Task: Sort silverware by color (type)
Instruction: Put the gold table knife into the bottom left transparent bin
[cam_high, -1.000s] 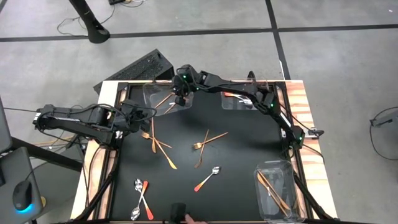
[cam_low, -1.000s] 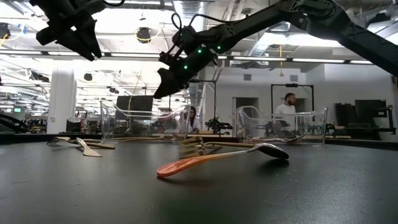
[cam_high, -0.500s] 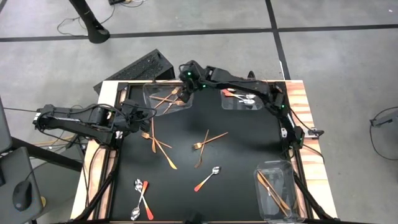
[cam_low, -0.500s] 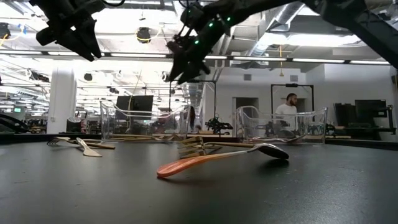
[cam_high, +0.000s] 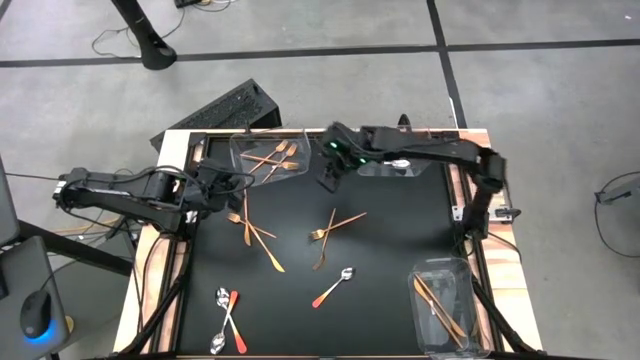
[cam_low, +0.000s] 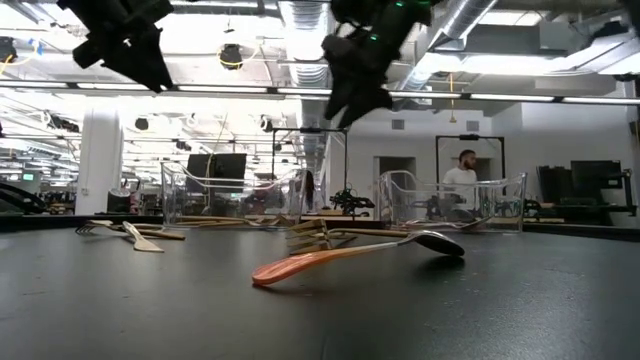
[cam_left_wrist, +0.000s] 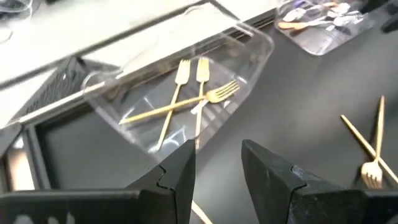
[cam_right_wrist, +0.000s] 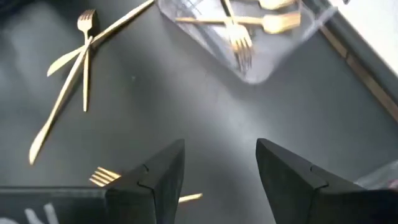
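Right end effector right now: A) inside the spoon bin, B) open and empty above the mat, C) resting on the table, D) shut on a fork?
B: the right end effector hangs above the black mat between the two far bins, and in its wrist view the fingers stand apart with nothing between them.

You see a grey floor (cam_high: 300, 90) crossed by dark lines, a computer mouse beside the worktop, and bright ceiling lights (cam_low: 230, 52) over a seated person (cam_low: 462, 172).
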